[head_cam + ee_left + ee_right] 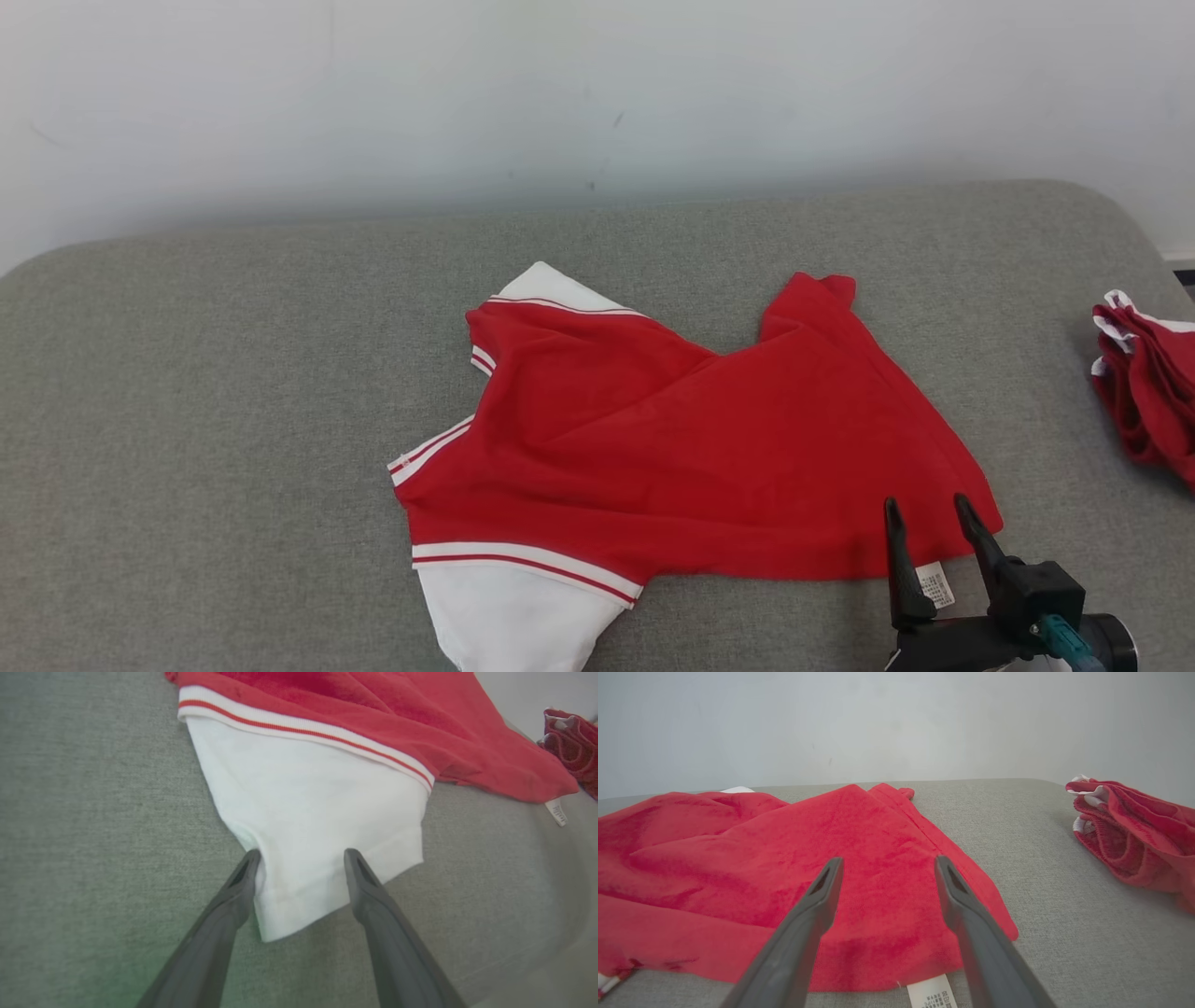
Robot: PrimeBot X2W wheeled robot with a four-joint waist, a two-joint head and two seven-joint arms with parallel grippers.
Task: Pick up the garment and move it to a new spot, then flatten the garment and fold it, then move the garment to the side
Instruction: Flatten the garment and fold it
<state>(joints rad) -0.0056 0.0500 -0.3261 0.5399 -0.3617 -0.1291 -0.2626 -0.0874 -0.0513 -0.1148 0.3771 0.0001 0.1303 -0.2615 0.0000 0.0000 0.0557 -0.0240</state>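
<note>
Garment (pixel 691 448) stretches left-to-right, hem (pixel 920 411) rightward; left tool (pixel 302 853) and right tool (pixel 926 502) both spread.

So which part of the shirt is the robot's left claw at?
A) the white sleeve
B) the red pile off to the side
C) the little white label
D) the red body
A: in the left wrist view the left gripper has its open fingers spread over the end of the white sleeve of the garment; the label lies well off to one side.
</note>
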